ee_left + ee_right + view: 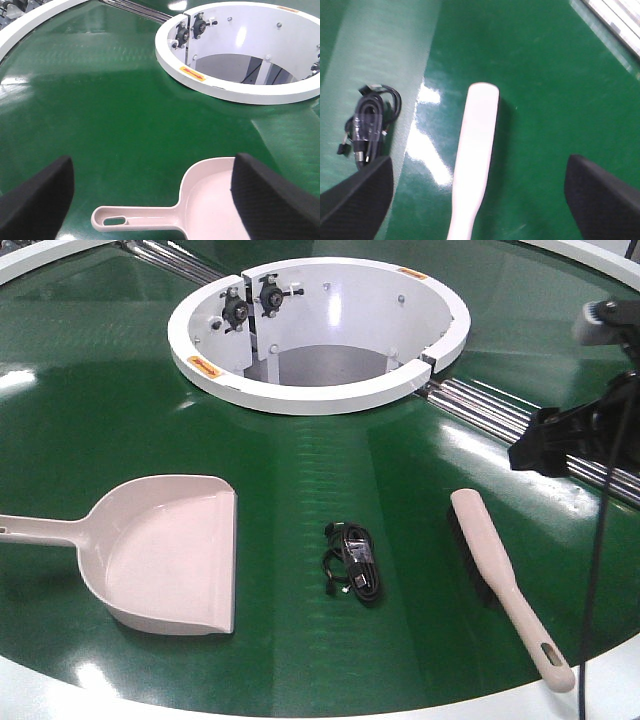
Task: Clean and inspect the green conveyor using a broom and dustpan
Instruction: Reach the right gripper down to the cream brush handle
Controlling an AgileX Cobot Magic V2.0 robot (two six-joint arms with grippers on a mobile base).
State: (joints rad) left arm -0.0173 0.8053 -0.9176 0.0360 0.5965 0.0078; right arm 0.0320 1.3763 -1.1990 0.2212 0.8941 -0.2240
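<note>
Bare green conveyor [100, 420] surrounds the coiled black cable [350, 562]; the dustpan [170, 550] blocks its left, the broom [500, 575] its right

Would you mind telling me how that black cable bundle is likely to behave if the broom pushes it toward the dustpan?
The cable bundle looks coiled and wrapped, so it will probably slide as one lump rather than unravel. The conveyor is glossy, so it may skid easily. Its loose ends could snag on the broom.

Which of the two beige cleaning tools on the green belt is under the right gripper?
The broom: the slim brush with dark bristles, lying between the fingers of the open right gripper. The scoop-shaped dustpan sits below the left gripper instead.
</note>
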